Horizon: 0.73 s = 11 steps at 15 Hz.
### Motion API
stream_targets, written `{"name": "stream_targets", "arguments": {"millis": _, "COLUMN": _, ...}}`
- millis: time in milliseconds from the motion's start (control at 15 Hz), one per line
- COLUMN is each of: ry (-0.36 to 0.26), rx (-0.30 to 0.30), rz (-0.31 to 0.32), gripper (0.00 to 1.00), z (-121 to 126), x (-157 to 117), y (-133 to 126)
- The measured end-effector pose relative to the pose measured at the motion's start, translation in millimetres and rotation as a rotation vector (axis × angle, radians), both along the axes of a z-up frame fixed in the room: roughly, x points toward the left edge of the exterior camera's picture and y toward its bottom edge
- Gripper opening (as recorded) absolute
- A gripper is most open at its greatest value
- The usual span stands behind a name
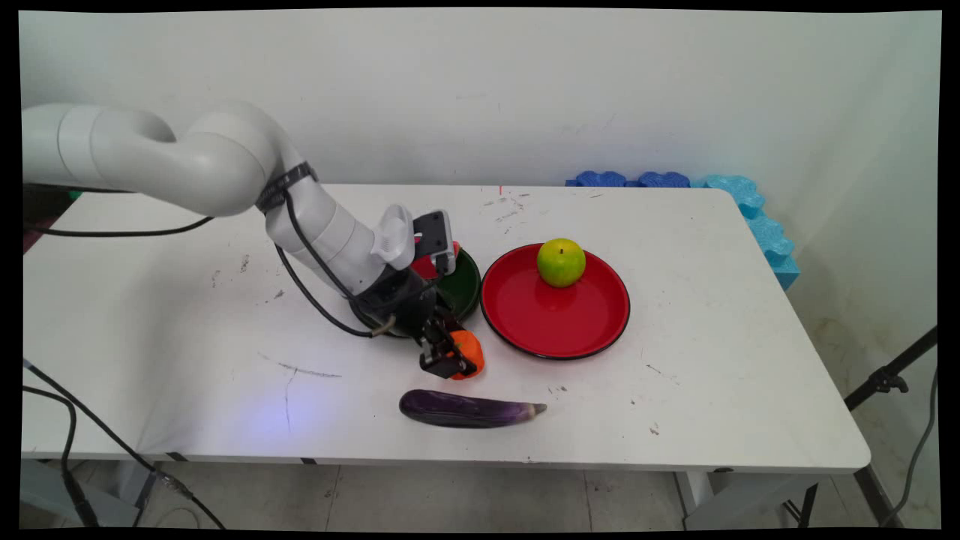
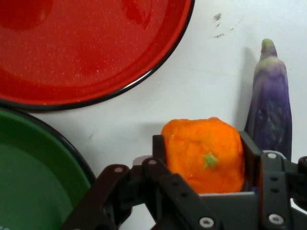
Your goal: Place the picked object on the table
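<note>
The pincer [image 1: 450,358] is low over the white surface [image 1: 187,330], and its 2 fingers [image 2: 250,152] are clenched on an orange fruit [image 1: 468,351]. In the hand view the fingers press against both sides of the fruit [image 2: 204,154], so the opening is just as wide as the fruit itself. I cannot tell if the fruit touches the surface or is a little above it.

The orange fruit is round, so it has no clear long axis. Its skin is bright orange and rough, and a small green star-shaped stem mark faces the hand camera.

The fruit is near the front rim of the green plate [image 1: 466,289], which is partly hidden behind the arm, and just beside the near-left rim of the red plate [image 1: 555,319]. The 2 plates lie side by side, the green one on the left in the main view. Something red lies on the green plate, mostly hidden by the arm. A green apple [image 1: 561,262] sits on the far part of the red plate, with its stem up.

In front of the pincer, near the front edge of the surface, lies a purple eggplant [image 1: 471,409]. Its long axis goes left to right in the main view, with the paler stem end on the right. It is apart from the fruit.
</note>
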<state>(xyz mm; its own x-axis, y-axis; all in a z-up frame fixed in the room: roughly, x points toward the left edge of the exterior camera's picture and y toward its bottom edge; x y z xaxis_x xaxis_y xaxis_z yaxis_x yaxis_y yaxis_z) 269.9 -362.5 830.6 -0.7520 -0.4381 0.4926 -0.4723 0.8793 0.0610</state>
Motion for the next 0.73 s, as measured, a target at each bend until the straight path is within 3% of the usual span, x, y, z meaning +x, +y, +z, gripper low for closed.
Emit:
{"name": "stream_targets", "arguments": {"millis": 533, "ry": 0.020, "rx": -0.043, "rz": -0.014, "gripper": 0.00, "z": -13, "x": 2, "y": 3}}
{"name": "stream_targets", "arguments": {"millis": 600, "ry": 0.024, "rx": -0.049, "rz": -0.016, "gripper": 1.00, "z": -14, "x": 2, "y": 3}}
{"name": "stream_targets", "arguments": {"millis": 733, "ry": 0.033, "rx": -0.057, "rz": -0.025, "gripper": 1.00, "z": -12, "x": 2, "y": 3}}
